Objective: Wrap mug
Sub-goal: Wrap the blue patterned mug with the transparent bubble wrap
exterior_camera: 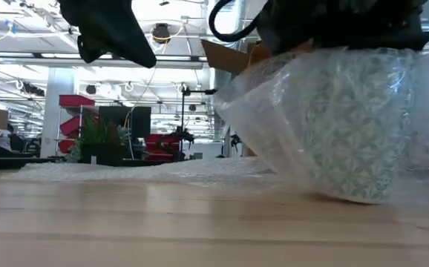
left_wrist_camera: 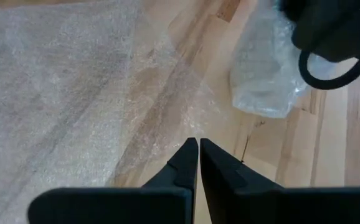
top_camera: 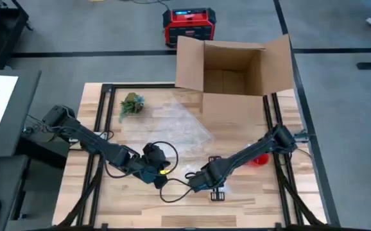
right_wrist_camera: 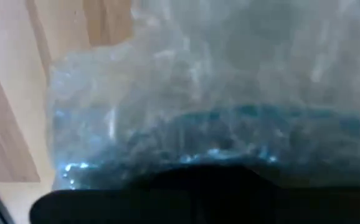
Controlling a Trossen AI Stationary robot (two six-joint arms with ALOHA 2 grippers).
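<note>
Two arms meet low in the overhead frame. Left gripper (left_wrist_camera: 198, 155) hovers lower centre, jaws closed on nothing, beside the bubble wrap (top_camera: 179, 122). Right gripper (top_camera: 201, 181) presses on the wrapped mug (exterior_camera: 348, 119); its jaws can't be judged.

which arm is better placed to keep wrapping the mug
Right. The right gripper is already down on the bubble-wrapped mug. The left gripper is shut and empty, off to the side above the bubble wrap sheet.

Crinkled clear bubble wrap (right_wrist_camera: 186, 81) fills the view, a blue-patterned mug (right_wrist_camera: 230, 134) showing through, wooden table (right_wrist_camera: 18, 124) beside.
</note>
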